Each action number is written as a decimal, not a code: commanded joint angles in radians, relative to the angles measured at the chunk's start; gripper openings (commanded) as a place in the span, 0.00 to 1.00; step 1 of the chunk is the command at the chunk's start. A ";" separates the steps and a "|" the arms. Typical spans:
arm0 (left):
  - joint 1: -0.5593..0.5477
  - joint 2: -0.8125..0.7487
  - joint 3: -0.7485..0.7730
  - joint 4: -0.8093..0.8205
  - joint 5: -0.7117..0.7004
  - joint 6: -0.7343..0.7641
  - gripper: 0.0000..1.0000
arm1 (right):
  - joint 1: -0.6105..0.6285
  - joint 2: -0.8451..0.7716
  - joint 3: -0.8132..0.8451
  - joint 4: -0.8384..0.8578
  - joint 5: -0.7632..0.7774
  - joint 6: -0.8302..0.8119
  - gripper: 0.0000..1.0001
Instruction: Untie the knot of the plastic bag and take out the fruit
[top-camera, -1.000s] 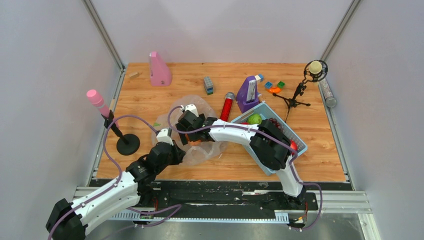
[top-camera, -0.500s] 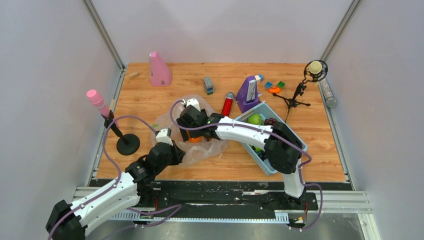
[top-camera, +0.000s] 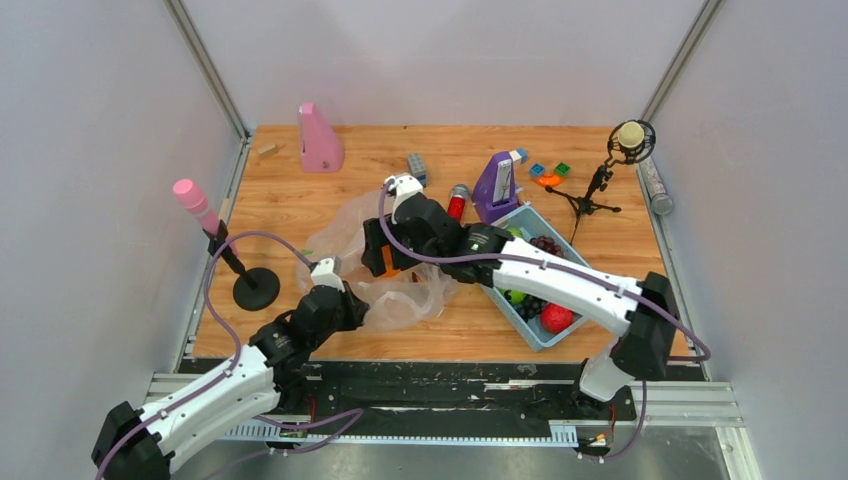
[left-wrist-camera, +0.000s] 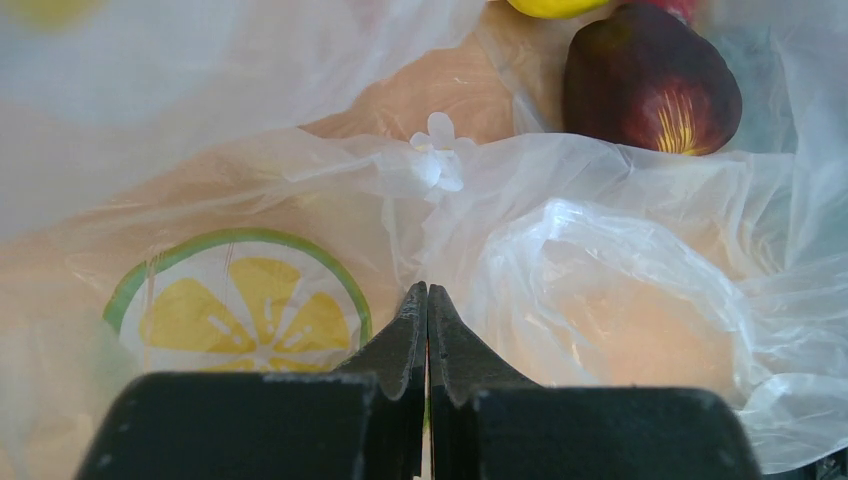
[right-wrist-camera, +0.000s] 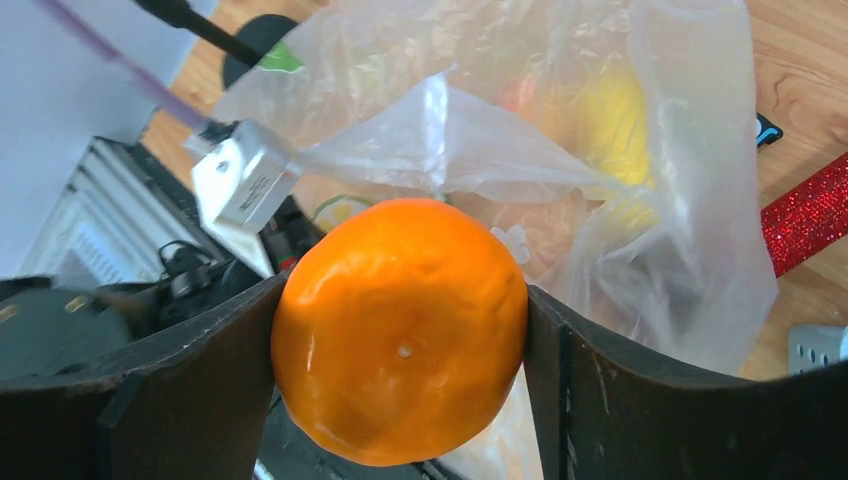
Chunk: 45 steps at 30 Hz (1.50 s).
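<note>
Pinching a fold of the plastic bag (left-wrist-camera: 600, 250), the left gripper (left-wrist-camera: 427, 292) has its jaws pressed together on the film. Just beyond its tips, the right gripper (right-wrist-camera: 400, 345) clamps the orange fruit (right-wrist-camera: 400, 300); past that hand, a yellow fruit (right-wrist-camera: 615, 130) lies inside the bag.

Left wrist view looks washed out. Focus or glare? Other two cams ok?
Left wrist: mostly defocus; the plastic bag film close to the lens at upper left is milky and blurred, and the citrus slice behind it reads hazy. Right wrist: the orange is crisp, the yellow fruit behind film soft. Top external: even light, sharp, no glare.
</note>
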<state>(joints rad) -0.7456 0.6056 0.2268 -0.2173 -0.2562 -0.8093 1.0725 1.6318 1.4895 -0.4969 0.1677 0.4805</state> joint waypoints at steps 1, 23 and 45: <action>-0.003 -0.015 0.002 -0.008 -0.029 -0.010 0.00 | 0.002 -0.163 -0.049 0.039 -0.043 0.052 0.67; -0.003 -0.051 0.064 -0.114 -0.036 0.002 0.00 | -0.606 -0.478 -0.485 -0.051 0.013 -0.011 0.66; -0.003 -0.092 0.107 -0.160 -0.036 0.006 0.01 | -0.617 -0.379 -0.526 -0.078 0.196 -0.008 0.97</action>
<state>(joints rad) -0.7456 0.5224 0.2848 -0.3809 -0.2722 -0.8055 0.4603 1.2999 0.9421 -0.5701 0.3191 0.4694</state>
